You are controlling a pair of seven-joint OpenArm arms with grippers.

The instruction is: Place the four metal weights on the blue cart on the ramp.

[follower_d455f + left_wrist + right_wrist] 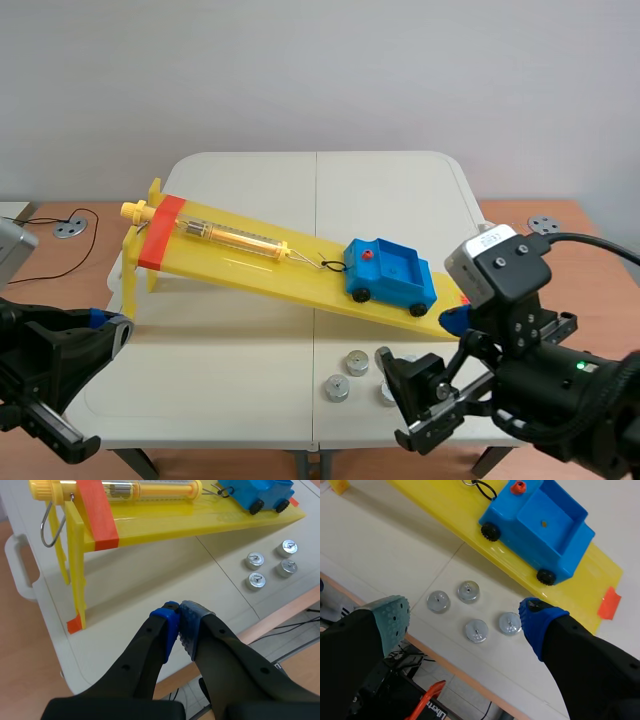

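**Four small silver metal disc weights** (438, 601) (468, 591) (476, 630) (510, 623): round, flat-lying, each with a raised stud at its centre. They sit in a loose square, close together but not touching, on the white folding worktop (250, 180) near its near edge, right of the middle seam.

**Bright blue plastic cart** (540, 530): open rectangular tray, small black wheels, red knob at its uphill end. It stands on the low end of the ramp, toward the worktop's right edge.

**Long yellow plastic ramp** (230, 265): high end on legs by the left edge, with an orange-red band across it.

**Clear-and-yellow spring scale tube** (235, 238): lies along the ramp, joined by hook and black loop to the cart.

**Left gripper** (180, 615): pads pressed together on nothing, over the near left corner.

**Right gripper** (464, 611): spread wide above the weights, gripping none of them.
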